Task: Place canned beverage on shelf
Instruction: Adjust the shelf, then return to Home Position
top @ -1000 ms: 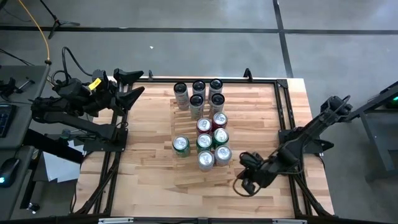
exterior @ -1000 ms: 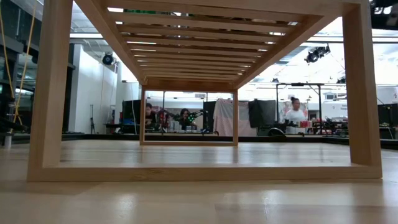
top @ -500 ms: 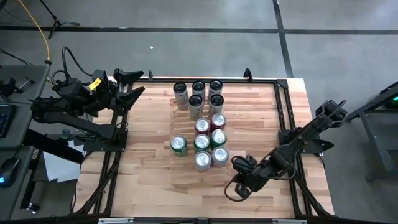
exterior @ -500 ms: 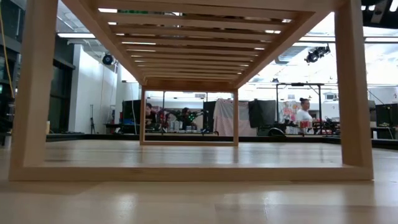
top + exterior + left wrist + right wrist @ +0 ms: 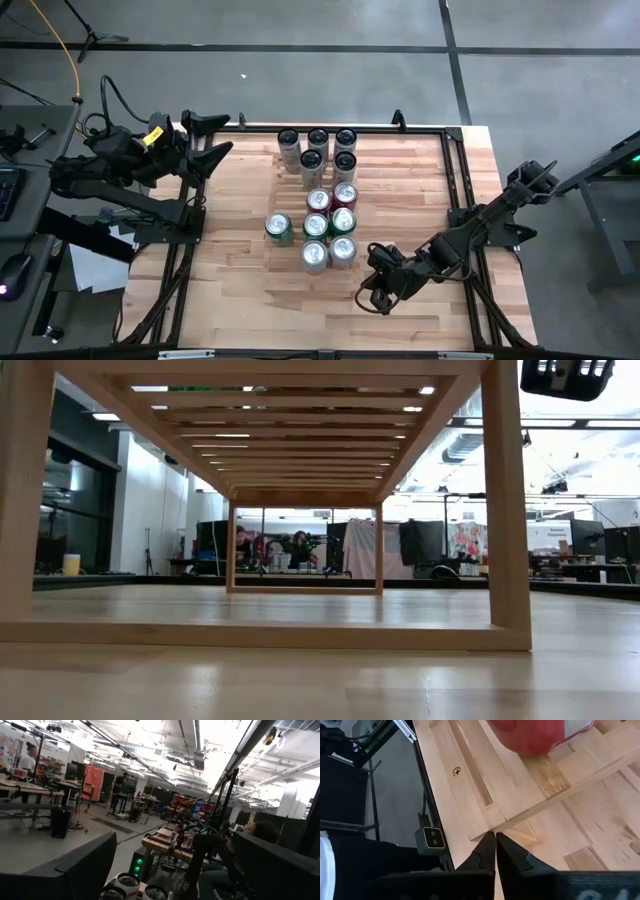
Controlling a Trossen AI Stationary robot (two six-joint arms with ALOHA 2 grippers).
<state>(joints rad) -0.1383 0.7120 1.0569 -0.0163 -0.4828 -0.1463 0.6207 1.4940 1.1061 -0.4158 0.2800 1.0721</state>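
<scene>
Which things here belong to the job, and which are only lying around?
For the job:
- shelf, slatted
- cans on it
- right gripper, shut at the shelf's corner

Not in use:
- left gripper, open, at the table's left edge
- green-topped can standing apart

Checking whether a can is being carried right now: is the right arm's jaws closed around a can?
No: in the right wrist view the right gripper has its jaws shut together on nothing, tips at the shelf corner.

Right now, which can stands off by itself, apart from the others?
Start at the pale slatted wooden shelf lying on the wood tabletop. Near its middle stands a tight cluster of cans; the green-topped can stands alone on the cluster's left-arm side, touching no other can.
</scene>
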